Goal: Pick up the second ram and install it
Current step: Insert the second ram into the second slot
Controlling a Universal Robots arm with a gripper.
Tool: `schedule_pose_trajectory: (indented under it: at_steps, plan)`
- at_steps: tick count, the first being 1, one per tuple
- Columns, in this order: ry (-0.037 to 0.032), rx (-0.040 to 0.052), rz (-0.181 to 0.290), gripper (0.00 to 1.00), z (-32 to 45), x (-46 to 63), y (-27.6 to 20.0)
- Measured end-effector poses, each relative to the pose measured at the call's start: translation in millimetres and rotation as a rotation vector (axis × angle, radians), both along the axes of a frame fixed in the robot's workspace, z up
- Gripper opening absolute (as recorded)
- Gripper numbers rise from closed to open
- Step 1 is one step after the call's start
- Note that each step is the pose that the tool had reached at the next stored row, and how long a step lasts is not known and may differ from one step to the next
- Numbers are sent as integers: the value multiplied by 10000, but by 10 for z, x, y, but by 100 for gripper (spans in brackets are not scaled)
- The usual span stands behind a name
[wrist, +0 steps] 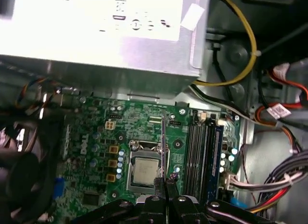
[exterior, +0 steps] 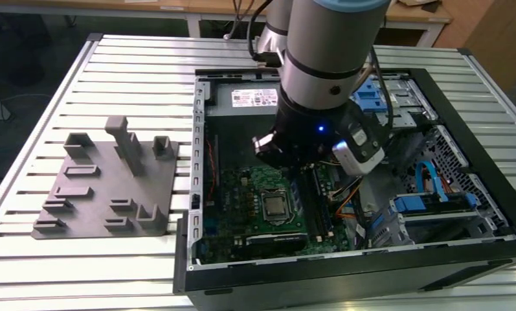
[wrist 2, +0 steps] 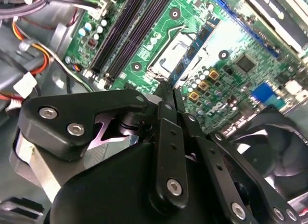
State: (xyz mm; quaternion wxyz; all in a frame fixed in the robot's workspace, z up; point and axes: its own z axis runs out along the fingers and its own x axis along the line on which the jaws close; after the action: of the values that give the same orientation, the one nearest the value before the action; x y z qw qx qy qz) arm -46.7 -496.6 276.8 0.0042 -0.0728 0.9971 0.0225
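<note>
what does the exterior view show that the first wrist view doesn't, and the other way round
Exterior view: the grey fixture on the slatted table, the arm and a blue drive bay.
First wrist view: the ram, edge-on, held in the end effector above the motherboard beside the CPU socket, plus a yellow cable.
Both: motherboard, CPU socket, ram slots and power supply.
</note>
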Motion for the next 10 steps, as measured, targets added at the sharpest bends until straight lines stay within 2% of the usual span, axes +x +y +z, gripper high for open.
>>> schedule_pose_trajectory:
  at_steps: [5, 10]
  plan:
    - [1, -3, -885, 13, -13, 0, 0]
    - [0, 0, -936, 13, -15, 0, 0]
